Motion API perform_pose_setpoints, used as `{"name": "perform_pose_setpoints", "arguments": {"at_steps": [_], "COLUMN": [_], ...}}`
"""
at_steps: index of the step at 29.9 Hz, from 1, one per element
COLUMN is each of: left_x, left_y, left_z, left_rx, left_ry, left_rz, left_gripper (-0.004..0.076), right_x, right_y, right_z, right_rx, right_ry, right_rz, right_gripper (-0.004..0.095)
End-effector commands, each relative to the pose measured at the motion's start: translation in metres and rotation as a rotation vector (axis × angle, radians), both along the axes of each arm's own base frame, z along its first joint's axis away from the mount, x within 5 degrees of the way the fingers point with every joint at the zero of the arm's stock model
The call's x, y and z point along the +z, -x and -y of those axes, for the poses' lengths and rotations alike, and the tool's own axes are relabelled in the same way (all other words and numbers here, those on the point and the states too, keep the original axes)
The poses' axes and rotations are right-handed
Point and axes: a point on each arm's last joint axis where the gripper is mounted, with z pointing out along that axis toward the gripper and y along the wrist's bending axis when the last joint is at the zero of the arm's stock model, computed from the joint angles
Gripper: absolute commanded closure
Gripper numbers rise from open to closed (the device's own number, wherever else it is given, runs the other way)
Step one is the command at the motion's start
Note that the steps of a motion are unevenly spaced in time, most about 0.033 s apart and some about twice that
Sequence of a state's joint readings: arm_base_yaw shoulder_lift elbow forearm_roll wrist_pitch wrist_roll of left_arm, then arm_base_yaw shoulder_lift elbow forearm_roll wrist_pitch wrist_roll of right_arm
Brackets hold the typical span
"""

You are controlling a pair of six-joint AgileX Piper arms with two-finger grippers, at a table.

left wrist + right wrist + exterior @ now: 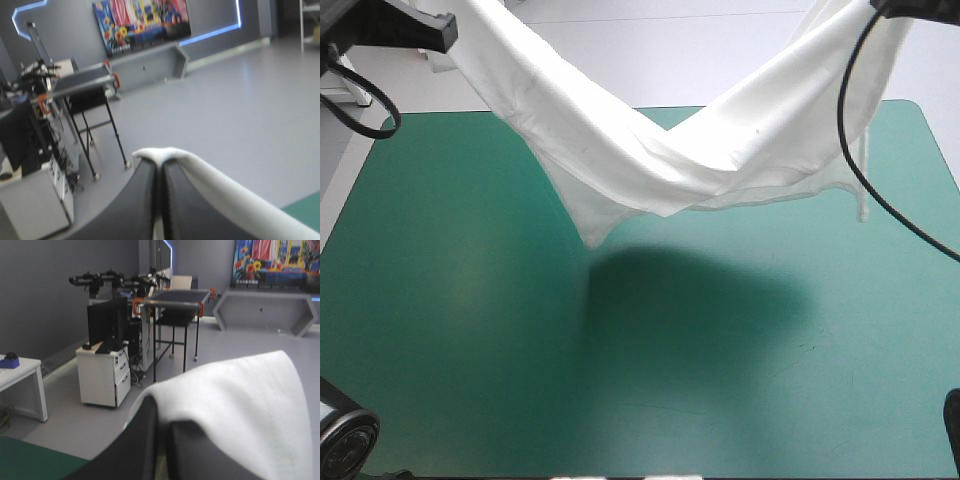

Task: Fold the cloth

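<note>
The left gripper [160, 162], two broad black fin-shaped fingers, is clenched on the white short-sleeved fabric T-shirt [650, 150]. Only a narrow ridge of cloth shows past its tips, and the rest falls away beside one finger. That thin bite is the first risk: a pull from the hanging weight could slide the cloth out.

Between the two grippers the T-shirt sags in a deep sling above the teal-green table cover [470, 380]. Its lowest corner points down, clear of the surface. Lowered unevenly, that corner would probably land first and bunch instead of spreading.

The right gripper [162, 412] is also clamped on the T-shirt, with a broad fold draped over one finger. That loose drape could drag along on release and spoil the lay.
</note>
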State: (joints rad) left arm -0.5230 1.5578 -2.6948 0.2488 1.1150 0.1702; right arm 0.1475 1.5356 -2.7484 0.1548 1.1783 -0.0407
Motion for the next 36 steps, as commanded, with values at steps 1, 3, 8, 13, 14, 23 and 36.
{"name": "perform_pose_setpoints", "arguments": {"at_steps": [1,3,8,13,14,23,36], "left_x": [0.028,0.032,0.04,0.043,0.042,-0.021,-0.207], "left_y": [0.032,0.04,0.063,0.079,0.078,-0.017,-0.22], "left_z": [-0.009,-0.007,-0.012,-0.02,-0.019,0.028,0.118], "left_rx": [-0.088,-0.149,-0.239,-0.246,-0.246,-0.169,0.016], "left_ry": [0.092,0.111,0.153,0.166,0.16,-0.061,-0.302], "left_rz": [0.237,0.277,0.331,0.358,0.344,-0.123,-0.633], "left_gripper": [0.0746,0.0746,0.0746,0.0746,0.0746,0.0746,0.0746], "right_x": [0.021,0.026,0.037,0.035,0.033,-0.02,-0.185], "right_y": [0.043,0.059,0.101,0.109,0.105,-0.009,-0.229], "right_z": [0.007,0.009,0.015,0.017,0.016,0.002,-0.029], "right_rx": [-0.007,-0.009,-0.001,0.003,0.002,-0.036,-0.053], "right_ry": [-0.023,-0.03,-0.064,-0.085,-0.082,-0.01,0.089], "right_rz": [0.189,0.241,0.37,0.343,0.315,-0.181,-0.774], "right_gripper": [0.092,0.092,0.092,0.0919,0.0919,0.0919,0.0921]}}
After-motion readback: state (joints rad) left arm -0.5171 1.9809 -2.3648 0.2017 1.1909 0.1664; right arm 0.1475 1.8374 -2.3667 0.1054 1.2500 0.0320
